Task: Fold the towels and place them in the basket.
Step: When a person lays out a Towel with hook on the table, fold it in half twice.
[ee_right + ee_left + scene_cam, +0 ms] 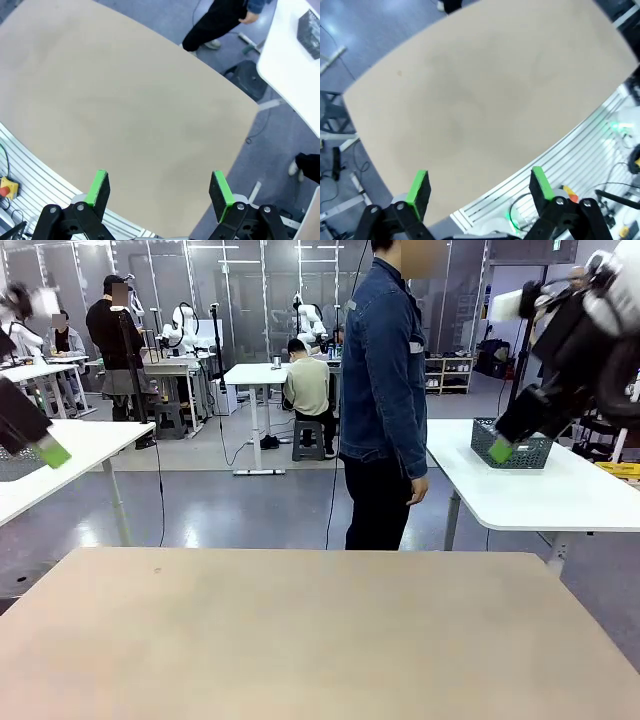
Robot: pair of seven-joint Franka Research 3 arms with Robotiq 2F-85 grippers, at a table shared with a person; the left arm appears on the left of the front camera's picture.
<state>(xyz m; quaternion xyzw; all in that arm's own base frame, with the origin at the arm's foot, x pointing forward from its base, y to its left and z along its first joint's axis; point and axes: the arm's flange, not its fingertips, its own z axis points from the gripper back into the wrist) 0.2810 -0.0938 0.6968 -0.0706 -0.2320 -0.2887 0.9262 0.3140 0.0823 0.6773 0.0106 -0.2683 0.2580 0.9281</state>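
The towels are out of view. A dark wire-mesh basket (525, 452) stands on a white side table (540, 490) at the far right, also seen in the right wrist view as the basket (310, 27). My left gripper (45, 448) hangs high at the left edge, and its own view shows the left gripper (480, 185) open and empty over the tan table (485, 100). My right gripper (503, 445) hangs high at the right, in front of the basket. In its wrist view the right gripper (160, 187) is open and empty above the table (125, 110).
A person in a denim jacket (385, 390) stands at the far side of the tan table (300, 640), facing right; their legs (215, 25) show in the right wrist view. Another white table (70, 455) stands at the left.
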